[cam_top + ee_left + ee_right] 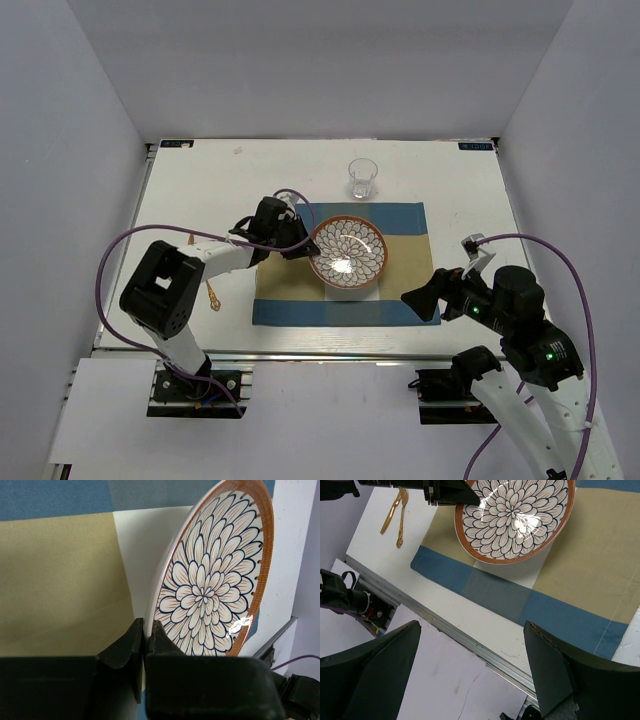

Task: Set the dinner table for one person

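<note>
A shallow bowl with a blue-and-white flower pattern and an orange rim is over the middle of the blue-and-tan striped placemat, which lies on the white dinner table. My left gripper is shut on the bowl's left rim. In the left wrist view its fingertips pinch the rim of the bowl. I cannot tell whether the bowl rests on the mat. My right gripper is open and empty, above the mat's near right corner. In the right wrist view its fingers stand wide apart over the table's near edge.
An empty clear glass stands upright just behind the placemat. Gold cutlery lies on the table left of the mat, and it also shows in the right wrist view. A metal rail runs along the near edge.
</note>
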Motion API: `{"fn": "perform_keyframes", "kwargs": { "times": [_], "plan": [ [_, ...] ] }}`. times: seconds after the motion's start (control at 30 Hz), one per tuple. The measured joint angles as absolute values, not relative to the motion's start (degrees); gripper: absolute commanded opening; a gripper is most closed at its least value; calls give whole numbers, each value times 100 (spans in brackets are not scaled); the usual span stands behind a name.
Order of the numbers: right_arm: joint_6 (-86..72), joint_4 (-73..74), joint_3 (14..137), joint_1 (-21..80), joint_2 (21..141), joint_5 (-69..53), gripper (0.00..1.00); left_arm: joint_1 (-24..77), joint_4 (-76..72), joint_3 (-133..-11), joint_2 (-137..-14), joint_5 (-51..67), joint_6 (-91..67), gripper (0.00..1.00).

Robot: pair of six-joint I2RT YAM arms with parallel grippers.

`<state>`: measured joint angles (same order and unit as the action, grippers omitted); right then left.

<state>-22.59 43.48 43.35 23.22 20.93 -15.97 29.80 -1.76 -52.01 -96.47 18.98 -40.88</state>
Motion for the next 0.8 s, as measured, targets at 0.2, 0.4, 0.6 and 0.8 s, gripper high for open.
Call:
{"fn": "perform_keyframes", "kwargs": {
  "times": [0.2,0.4,0.6,0.8],
  "plan": [
    [-2202,4364,4335,2322,2093,-1597,89,2980,-231,-5201,-9887,1833,-4095,4],
    [-2200,4362,4333,2320,2095,-1601,89,2980,-346,-5135,-10018,1857,-4211,43],
    [-2198,4362,4333,2320,2093,-1605,89,2980,-506,-5089,-9898,1826,-4366,97],
    [-2200,4362,4333,2320,2075,-1601,89,3022,-32,-5009,-9203,1328,-4536,98]
  ]
}}
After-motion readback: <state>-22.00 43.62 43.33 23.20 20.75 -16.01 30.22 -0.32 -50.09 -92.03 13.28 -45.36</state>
